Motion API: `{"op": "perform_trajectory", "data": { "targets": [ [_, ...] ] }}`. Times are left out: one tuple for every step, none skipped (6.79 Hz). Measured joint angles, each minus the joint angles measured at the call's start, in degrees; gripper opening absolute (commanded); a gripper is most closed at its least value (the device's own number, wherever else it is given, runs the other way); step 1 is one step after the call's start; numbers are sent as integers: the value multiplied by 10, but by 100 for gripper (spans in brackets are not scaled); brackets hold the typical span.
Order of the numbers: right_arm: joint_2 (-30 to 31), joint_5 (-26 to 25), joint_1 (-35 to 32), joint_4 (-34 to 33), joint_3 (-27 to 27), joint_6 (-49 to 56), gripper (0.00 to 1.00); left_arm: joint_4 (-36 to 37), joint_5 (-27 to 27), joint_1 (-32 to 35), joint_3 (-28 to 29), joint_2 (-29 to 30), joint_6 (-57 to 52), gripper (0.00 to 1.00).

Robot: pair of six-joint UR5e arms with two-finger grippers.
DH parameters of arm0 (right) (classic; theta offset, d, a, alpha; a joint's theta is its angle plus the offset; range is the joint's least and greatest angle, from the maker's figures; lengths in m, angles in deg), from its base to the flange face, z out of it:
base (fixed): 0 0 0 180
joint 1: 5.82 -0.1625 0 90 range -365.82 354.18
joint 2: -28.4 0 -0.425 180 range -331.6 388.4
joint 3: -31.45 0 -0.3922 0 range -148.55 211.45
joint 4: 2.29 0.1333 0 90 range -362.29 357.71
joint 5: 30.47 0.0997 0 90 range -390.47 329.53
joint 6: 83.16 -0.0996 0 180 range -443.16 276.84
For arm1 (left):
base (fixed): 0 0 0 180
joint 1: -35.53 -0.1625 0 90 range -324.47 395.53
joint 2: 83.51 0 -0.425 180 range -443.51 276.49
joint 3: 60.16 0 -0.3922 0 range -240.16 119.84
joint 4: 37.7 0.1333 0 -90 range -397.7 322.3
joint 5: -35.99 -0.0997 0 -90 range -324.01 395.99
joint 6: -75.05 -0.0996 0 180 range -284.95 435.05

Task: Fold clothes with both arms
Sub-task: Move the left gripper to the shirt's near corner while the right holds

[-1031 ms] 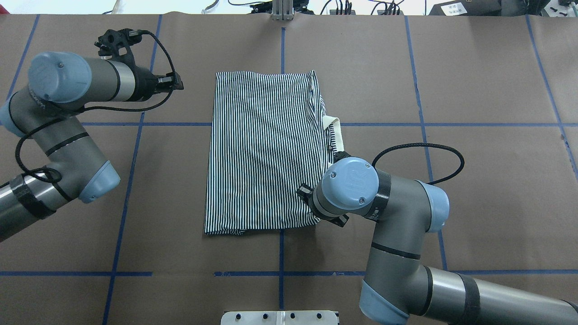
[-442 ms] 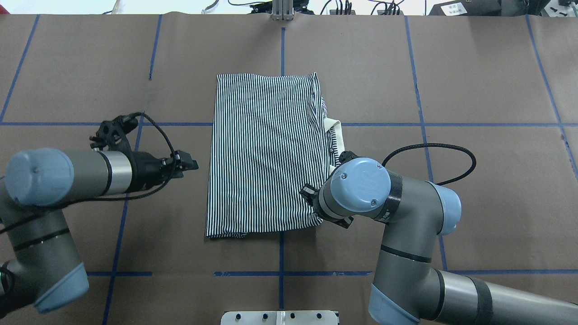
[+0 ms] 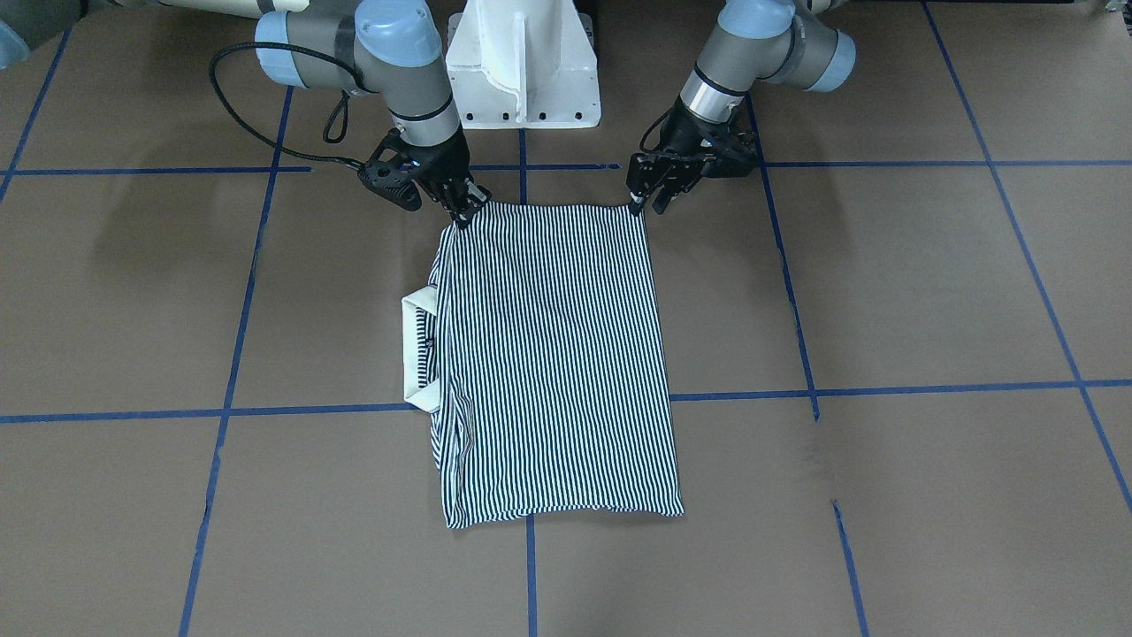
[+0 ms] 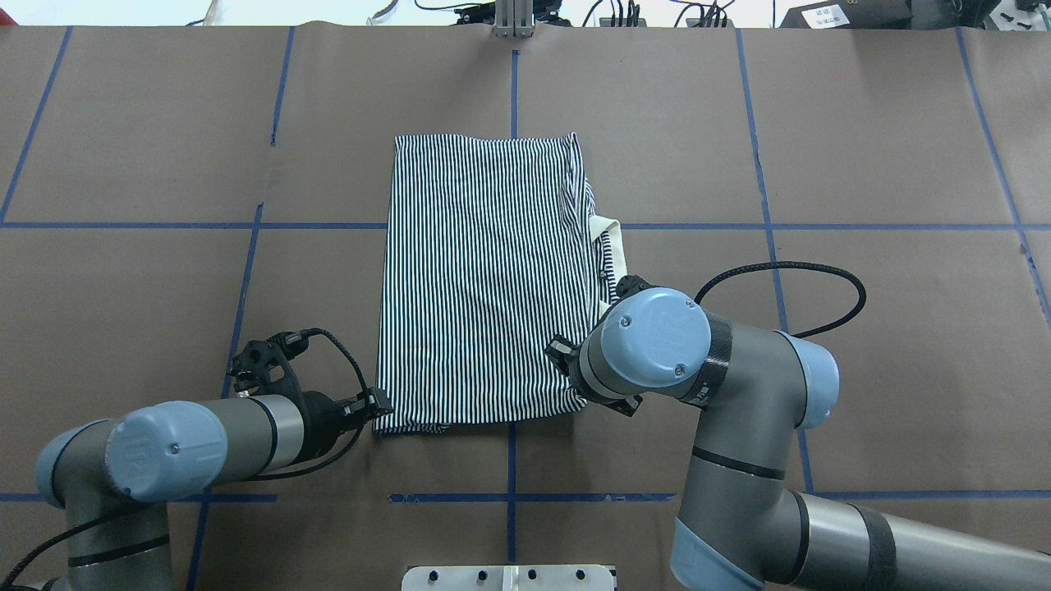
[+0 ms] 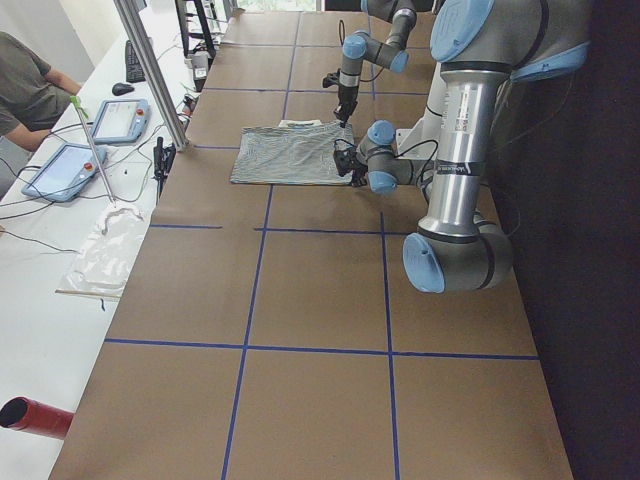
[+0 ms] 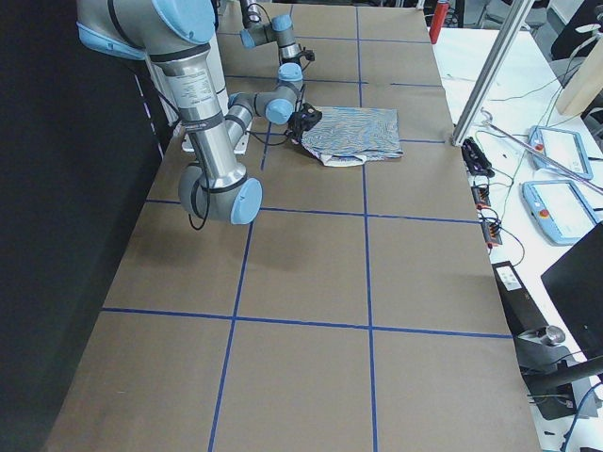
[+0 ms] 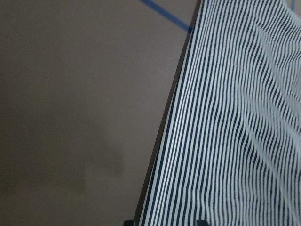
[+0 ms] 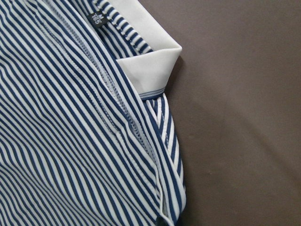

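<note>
The striped polo shirt [image 4: 484,279] lies folded into a tall rectangle mid-table, its cream collar [image 4: 612,246] poking out on the right side. My left gripper [image 4: 382,405] lies low at the near left corner, open; its fingertips [image 7: 201,221] straddle the shirt's edge. In the overhead view the right wrist hides the right gripper. The front-facing view shows the right gripper [image 3: 464,212] at the other near corner of the shirt [image 3: 553,354], shut on the fabric. The left gripper [image 3: 638,205] sits opposite it. The right wrist view shows the collar [image 8: 150,61] and the size label.
Brown paper with blue tape lines [image 4: 509,460] covers the table. The white pedestal base [image 3: 522,62] stands just behind both grippers. A side bench with tablets [image 5: 115,120], a metal post [image 5: 150,70] and a seated person [image 5: 30,90] lies beyond the far edge.
My left arm has swung from the far left of the shirt back toward the base, down to the near left corner. The right arm shifted only slightly at its corner.
</note>
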Motion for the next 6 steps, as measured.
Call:
{"op": "perform_trajectory", "data": {
  "targets": [
    [0,0,0,0,0,0,0,14,-2,-8,5,9,0,48],
    [0,0,0,0,1,0,0,25,-2,-11,7,16,0,19],
    [1,0,0,0,1,0,0,33,-2,-13,8,22,0,0],
    [1,0,-1,0,1,0,0,36,-2,-13,8,25,0,0],
    [1,0,-1,0,1,0,0,37,-2,-12,6,26,-2,0],
    [2,0,-2,0,1,1,0,38,-2,-11,2,26,-3,0]
  ]
}}
